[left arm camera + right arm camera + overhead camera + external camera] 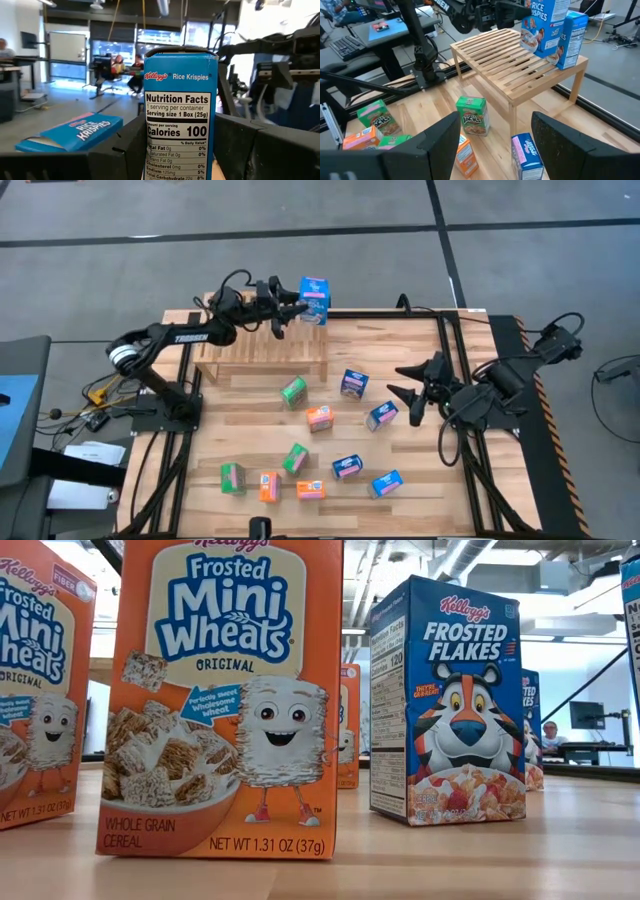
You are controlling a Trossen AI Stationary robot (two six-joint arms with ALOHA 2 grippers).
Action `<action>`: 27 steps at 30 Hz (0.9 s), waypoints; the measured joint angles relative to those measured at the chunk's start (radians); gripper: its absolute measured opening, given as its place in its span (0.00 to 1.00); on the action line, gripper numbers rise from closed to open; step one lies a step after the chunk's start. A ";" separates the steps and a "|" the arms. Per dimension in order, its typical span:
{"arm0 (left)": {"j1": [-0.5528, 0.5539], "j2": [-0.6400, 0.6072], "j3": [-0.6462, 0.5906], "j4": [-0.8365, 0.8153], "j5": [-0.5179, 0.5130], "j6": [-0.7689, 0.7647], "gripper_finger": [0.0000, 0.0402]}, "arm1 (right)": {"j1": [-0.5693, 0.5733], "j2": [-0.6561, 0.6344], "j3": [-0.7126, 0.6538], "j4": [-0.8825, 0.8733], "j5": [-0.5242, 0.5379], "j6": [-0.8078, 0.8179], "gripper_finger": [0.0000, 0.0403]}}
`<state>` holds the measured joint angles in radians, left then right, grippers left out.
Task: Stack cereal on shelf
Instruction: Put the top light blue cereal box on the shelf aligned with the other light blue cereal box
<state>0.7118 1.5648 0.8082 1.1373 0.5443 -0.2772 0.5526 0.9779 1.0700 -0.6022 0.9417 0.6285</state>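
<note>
The shelf [262, 350] is a low slatted wood rack at the table's far left. My left gripper [288, 306] reaches along it from the left and is shut on a blue Rice Krispies cereal box [180, 100] at its right end [560, 70]. A second blue box [70, 132] is close beside it. In the right wrist view one blue box [540, 25] is nearer my left gripper and the other [572, 37] is at the shelf's corner. My right gripper [405, 385] hangs open over the table's right half, touching nothing. My left gripper pinches the blue box's middle between its two fingers, one on each broad face, with the narrow Nutrition Facts side toward the wrist. The fingers come about level from the table's left. The box stands upright; its bottom is hidden.
Several small cereal boxes lie scattered over the plank table: green [293, 391], orange [319, 418], blue [353, 384] and more along the near edge [310, 490]. In the low view, orange Mini Wheats [220, 700] and a blue Frosted Flakes box [450, 700] stand close by.
</note>
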 joint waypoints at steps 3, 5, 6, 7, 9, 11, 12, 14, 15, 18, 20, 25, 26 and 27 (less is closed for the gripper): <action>0.004 0.055 0.000 0.083 0.031 -0.045 0.43 | 0.000 0.000 0.000 0.000 0.000 0.000 0.67; 0.000 0.079 0.000 0.097 0.027 -0.042 0.43 | 0.000 0.000 0.000 0.000 0.000 0.000 0.67; -0.001 0.089 0.000 0.095 0.026 -0.033 0.43 | 0.000 0.000 0.000 0.000 -0.001 0.000 0.67; -0.001 0.096 0.000 0.091 0.026 -0.025 0.43 | 0.000 0.000 0.000 0.000 -0.001 0.001 0.67; 0.000 0.105 0.000 0.093 0.026 -0.011 0.43 | 0.000 0.000 0.000 0.000 -0.001 0.001 0.67; 0.007 0.105 0.000 0.093 0.026 -0.002 0.43 | 0.000 0.000 0.000 0.000 -0.001 0.002 0.67; 0.010 0.105 0.000 0.093 0.022 0.004 0.43 | 0.000 0.000 0.000 0.000 -0.001 0.002 0.67; 0.018 0.105 0.000 0.092 0.015 0.007 0.43 | 0.000 0.000 0.000 0.000 0.000 0.002 0.67; 0.022 0.105 0.000 0.096 0.015 0.002 0.43 | 0.000 0.000 0.000 0.000 0.000 0.003 0.67; 0.034 0.105 0.000 0.124 0.031 -0.009 0.43 | -0.001 0.000 0.000 0.000 0.000 0.015 0.67; 0.042 0.106 0.000 0.140 0.065 -0.037 0.43 | -0.007 0.000 0.000 -0.004 0.000 0.026 0.67; 0.039 0.106 -0.015 0.142 0.091 -0.032 0.43 | -0.024 0.000 0.000 -0.005 -0.001 0.029 0.67; 0.037 0.106 -0.027 0.143 0.072 -0.019 0.43 | -0.028 0.000 0.000 -0.005 -0.001 0.029 0.67; 0.035 0.106 -0.044 0.149 0.047 -0.012 0.43 | -0.033 0.000 0.000 -0.005 -0.001 0.029 0.67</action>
<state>0.7463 1.6703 0.7637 1.2859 0.5910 -0.2893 0.5198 0.9783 1.0698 -0.6067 0.9405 0.6575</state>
